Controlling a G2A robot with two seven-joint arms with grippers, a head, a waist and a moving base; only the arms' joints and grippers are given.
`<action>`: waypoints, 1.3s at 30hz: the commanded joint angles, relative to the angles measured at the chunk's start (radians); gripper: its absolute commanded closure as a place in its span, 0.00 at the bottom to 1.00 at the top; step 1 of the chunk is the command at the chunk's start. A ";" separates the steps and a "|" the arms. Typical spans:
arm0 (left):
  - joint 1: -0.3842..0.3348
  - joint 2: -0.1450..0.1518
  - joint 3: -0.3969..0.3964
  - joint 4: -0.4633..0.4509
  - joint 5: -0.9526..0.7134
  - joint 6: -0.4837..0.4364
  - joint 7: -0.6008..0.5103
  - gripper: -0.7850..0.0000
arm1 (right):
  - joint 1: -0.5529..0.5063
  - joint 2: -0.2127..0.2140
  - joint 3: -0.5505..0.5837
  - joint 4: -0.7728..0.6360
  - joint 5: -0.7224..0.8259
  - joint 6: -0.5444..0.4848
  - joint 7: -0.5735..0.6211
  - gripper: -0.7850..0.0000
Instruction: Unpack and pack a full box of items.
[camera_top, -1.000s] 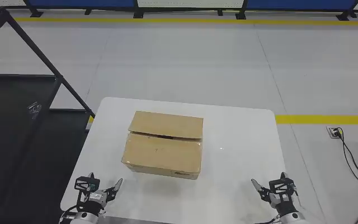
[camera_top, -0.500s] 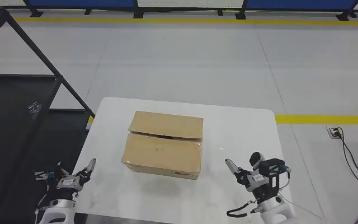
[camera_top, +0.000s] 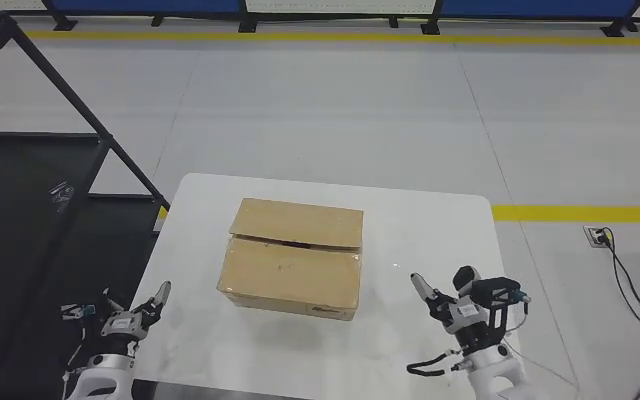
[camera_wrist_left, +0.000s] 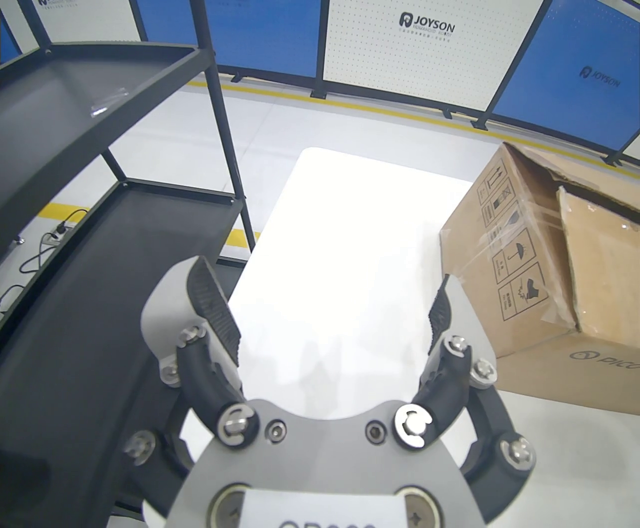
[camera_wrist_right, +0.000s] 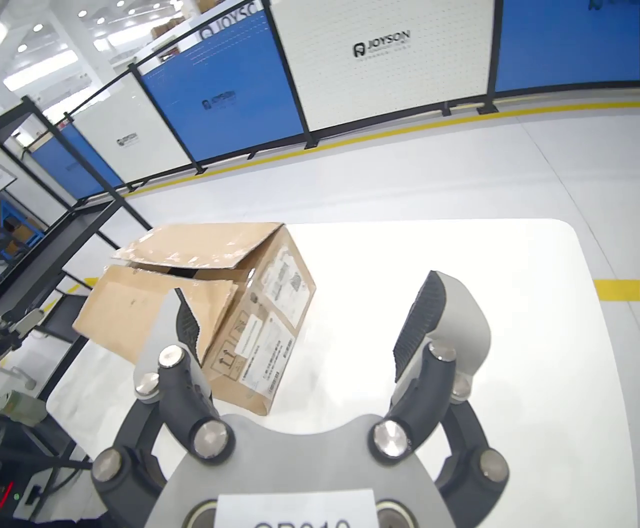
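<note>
Left wrist view: my left jaws are spread and hold nothing, hanging at the near left edge of the surface (camera_wrist_left: 350, 240), beside the black shelf rack (camera_wrist_left: 100, 240). Right wrist view: my right jaws are likewise spread and empty, over the near right part of the surface. Between them, well apart from both, the cardboard box (camera_top: 292, 258) sits mid-surface. Its two top flaps (camera_top: 297, 224) are lowered but unsealed, with a dark gap along the seam. Judgement: stiff walls, bendable flaps, slick tape patches; a full load probably makes it heavy. Take hold at a flap's free edge along the seam, not at the walls.
</note>
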 joint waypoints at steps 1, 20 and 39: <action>-0.038 0.000 0.007 0.013 -0.031 -0.014 -0.020 0.00 | 0.040 -0.004 -0.030 0.027 0.080 -0.065 0.026 0.00; -0.182 0.005 0.023 0.050 -0.277 -0.243 -0.161 0.00 | 0.442 -0.023 -0.143 0.438 0.593 -0.395 0.417 0.00; -0.126 0.006 -0.015 0.013 -0.382 -0.250 -0.173 0.00 | 0.574 -0.039 -0.209 0.579 0.822 -0.514 0.529 0.00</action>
